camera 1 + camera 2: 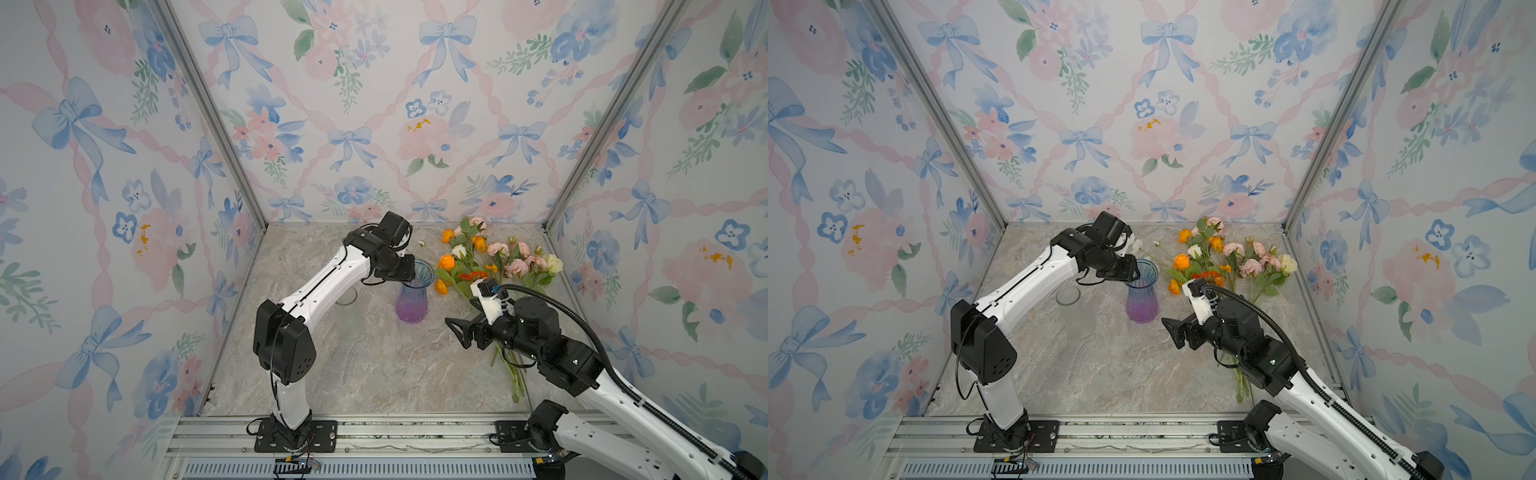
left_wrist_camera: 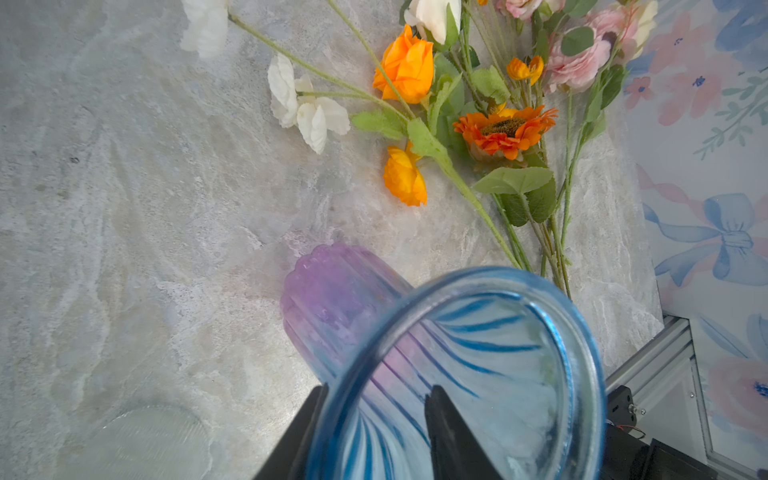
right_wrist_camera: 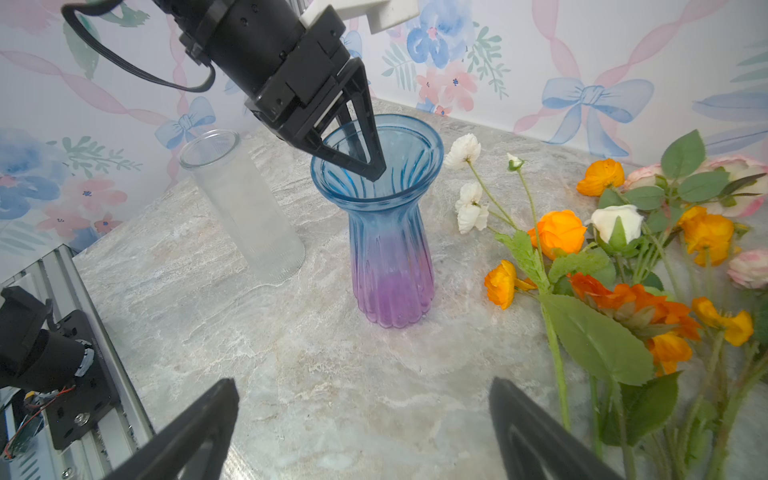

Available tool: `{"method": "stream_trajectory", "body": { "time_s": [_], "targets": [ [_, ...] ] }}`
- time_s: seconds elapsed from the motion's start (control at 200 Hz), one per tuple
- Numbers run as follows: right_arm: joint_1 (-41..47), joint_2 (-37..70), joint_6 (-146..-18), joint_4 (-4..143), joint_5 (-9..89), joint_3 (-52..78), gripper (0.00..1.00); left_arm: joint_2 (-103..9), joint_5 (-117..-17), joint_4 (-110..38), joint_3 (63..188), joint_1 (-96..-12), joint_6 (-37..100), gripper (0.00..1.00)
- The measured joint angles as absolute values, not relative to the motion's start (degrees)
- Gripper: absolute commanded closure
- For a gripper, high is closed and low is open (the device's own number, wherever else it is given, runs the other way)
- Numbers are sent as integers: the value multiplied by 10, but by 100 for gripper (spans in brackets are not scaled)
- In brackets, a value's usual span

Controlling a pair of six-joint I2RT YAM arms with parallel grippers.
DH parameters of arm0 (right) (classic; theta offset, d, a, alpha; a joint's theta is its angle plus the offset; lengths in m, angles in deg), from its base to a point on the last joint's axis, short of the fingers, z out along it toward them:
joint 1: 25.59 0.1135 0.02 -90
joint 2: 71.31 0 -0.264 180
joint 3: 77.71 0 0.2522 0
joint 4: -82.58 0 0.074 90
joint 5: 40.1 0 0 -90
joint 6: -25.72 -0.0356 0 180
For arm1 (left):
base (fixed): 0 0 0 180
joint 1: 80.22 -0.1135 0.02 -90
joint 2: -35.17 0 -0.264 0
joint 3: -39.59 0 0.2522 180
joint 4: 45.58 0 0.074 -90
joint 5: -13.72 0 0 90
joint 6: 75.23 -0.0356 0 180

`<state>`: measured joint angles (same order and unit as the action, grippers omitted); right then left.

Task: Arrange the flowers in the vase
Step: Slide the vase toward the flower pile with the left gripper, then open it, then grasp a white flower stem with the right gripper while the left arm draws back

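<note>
The vase [image 3: 390,232] is shading from clear blue at its rim, streaked with darker blue ribs, down to purple at its foot, while the glass cylinder [image 3: 245,208] beside the vase is showing only a frosty, colourless white. On the vase's other side the flowers [image 1: 515,268] are mixing orange, white, pink and pale yellow blooms with green leaves. Under the vase the table [image 1: 374,374] is running in grey-beige marble veining, and behind it the wallpaper [image 1: 374,104] is repeating blue bows, pink ribbons and pink-and-blue blossoms.
</note>
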<state>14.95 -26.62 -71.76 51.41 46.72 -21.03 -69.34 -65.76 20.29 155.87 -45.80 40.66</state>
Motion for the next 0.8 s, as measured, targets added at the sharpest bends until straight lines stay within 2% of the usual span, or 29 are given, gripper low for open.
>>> {"method": "stream_trajectory", "body": {
  "time_s": [0.23, 0.495, 0.64, 0.77, 0.8],
  "targets": [
    [146, -266, -718, 514, 467, -210, 3, -668, -654, 201, 1559, -471, 398, 48],
    [105, -247, -725, 494, 470, -209, 3, -634, -643, 201, 1594, -496, 356, 46],
    [70, -228, -733, 474, 488, -209, 3, -610, -645, 191, 1617, -494, 293, 34],
    [22, -194, -751, 452, 514, -205, 0, -584, -669, 171, 1616, -454, 208, 22],
    [12, -185, -755, 445, 522, -203, 3, -580, -675, 165, 1616, -440, 186, 16]
  ]
}}
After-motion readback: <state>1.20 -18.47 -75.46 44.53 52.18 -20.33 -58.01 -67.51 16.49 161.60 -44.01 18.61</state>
